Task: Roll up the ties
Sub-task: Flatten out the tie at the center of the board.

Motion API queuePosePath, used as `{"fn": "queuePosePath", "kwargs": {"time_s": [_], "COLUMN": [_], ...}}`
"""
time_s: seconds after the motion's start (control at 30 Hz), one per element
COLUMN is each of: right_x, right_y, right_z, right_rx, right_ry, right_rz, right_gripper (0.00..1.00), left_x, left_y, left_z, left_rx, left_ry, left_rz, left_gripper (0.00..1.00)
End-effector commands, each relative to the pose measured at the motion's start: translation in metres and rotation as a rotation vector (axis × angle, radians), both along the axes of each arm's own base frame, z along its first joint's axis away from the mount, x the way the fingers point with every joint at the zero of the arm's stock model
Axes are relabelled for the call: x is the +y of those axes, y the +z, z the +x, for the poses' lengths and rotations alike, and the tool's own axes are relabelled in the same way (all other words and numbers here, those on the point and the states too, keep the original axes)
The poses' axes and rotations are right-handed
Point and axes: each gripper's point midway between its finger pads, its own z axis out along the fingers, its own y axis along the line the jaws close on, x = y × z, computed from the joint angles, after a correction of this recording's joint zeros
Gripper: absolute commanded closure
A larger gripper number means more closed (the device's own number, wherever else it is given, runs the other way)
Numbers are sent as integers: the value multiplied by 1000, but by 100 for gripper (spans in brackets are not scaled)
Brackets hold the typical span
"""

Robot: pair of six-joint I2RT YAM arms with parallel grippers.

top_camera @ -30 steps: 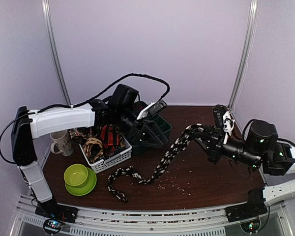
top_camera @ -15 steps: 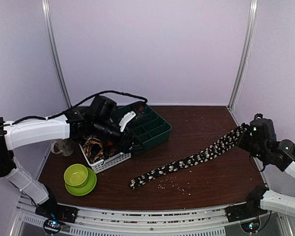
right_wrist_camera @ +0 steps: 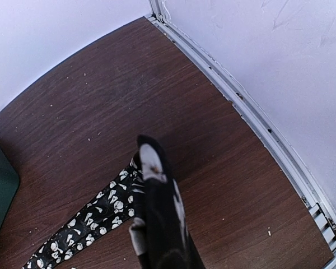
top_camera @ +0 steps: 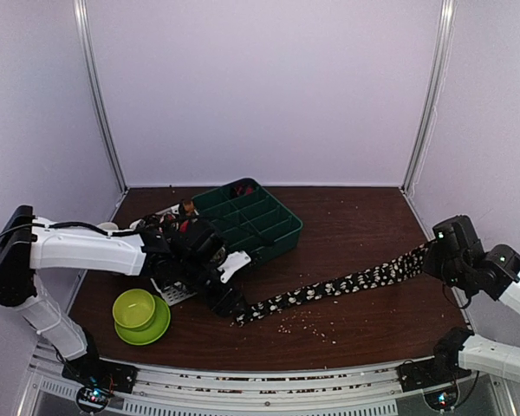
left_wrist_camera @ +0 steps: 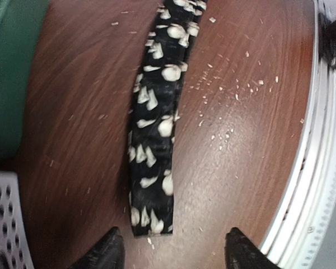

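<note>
A black tie with cream flower spots (top_camera: 347, 282) lies stretched almost straight across the brown table, from left of centre to the right side. Its wide end is pinched in my right gripper (top_camera: 432, 257), which is shut on it well above the table; the right wrist view shows the shut fingers (right_wrist_camera: 151, 168) with the tie (right_wrist_camera: 98, 217) trailing away to the lower left. My left gripper (top_camera: 231, 305) hovers low at the tie's narrow end. In the left wrist view that end (left_wrist_camera: 151, 221) lies just ahead of the open left gripper (left_wrist_camera: 173, 252), with nothing between the fingertips.
A green compartment tray (top_camera: 264, 224) stands behind the left arm. A white perforated basket (top_camera: 175, 293) is mostly hidden under that arm. A green bowl on a green plate (top_camera: 137, 310) sits front left. Crumbs (top_camera: 312, 327) dot the wood. The metal front rail (left_wrist_camera: 316, 157) runs close by.
The right gripper pulled the tie to the right, drawing it out from a curled heap into a straight strip. The left arm swung down from the basket to the tie's narrow end, its jaws widening.
</note>
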Motion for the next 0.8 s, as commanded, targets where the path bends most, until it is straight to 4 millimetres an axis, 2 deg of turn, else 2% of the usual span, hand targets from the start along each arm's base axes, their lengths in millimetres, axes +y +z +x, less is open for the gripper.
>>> {"fn": "queuePosePath", "kwargs": {"time_s": [0.0, 0.1, 0.23, 0.27, 0.33, 0.43, 0.6, 0.67, 0.77], "right_x": [-16, -20, -29, -32, -37, -47, -59, -58, -61], "right_y": [3, 8, 16, 19, 25, 33, 48, 48, 46], "right_z": [-9, -12, -17, -19, -21, -26, -34, -30, -25], "right_rx": [6, -7, -33, -38, -46, -51, -111, -125, -107], "right_ry": [-54, -70, -110, -120, -140, -184, -288, -293, -325], "right_rz": [-46, -42, -43, -46, -52, -59, 5, 30, 25], "right_gripper": [100, 100, 100, 100, 100, 100, 100, 100, 100], "left_x": [-32, -41, -40, -39, -38, -35, -36, -45, -59], "left_y": [-11, -28, -54, -58, -66, -69, -69, -69, -66], "left_z": [4, 6, 12, 13, 10, 2, -19, -18, -7], "left_rx": [-64, -54, -62, -63, -49, -49, -80, -81, -114], "left_ry": [-105, -157, -182, -188, -207, -243, -335, -340, -329], "left_rz": [25, 64, 146, 162, 182, 203, 203, 185, 174], "left_gripper": [23, 22, 26, 29, 41, 57, 72, 75, 78]}}
